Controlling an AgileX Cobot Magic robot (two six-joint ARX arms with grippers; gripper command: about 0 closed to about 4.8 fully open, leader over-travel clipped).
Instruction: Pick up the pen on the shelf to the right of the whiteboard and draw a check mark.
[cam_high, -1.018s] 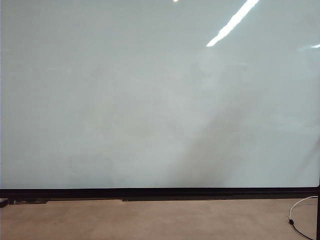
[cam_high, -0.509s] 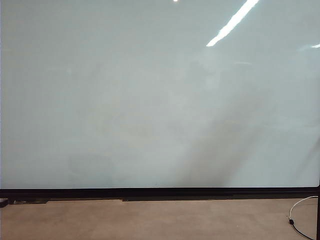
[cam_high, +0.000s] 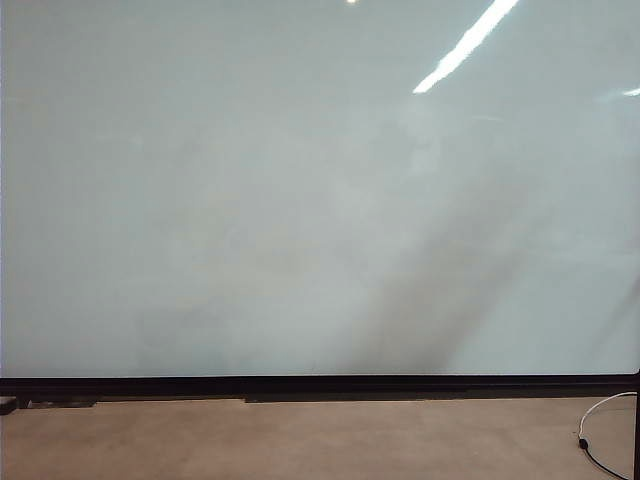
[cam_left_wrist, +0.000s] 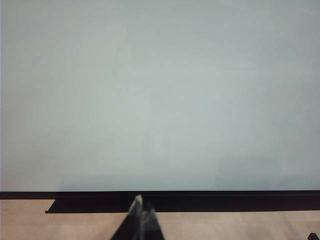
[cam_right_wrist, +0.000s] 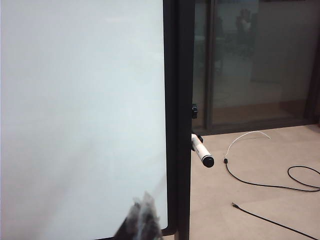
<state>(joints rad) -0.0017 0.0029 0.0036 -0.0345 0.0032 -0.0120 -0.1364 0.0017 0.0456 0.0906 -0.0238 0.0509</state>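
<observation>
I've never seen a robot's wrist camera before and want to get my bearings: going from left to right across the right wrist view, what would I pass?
whiteboard → right gripper, shut, low in the picture → the board's black frame edge → pen sticking out beside the frame → white cable → black cable on the floor.

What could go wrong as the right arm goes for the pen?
The pen sticks out from the whiteboard's black frame on a small mount, so a sideways approach could knock it off. The right gripper is shut and must open first. Cables lie on the floor below, where a dropped pen could land.
</observation>
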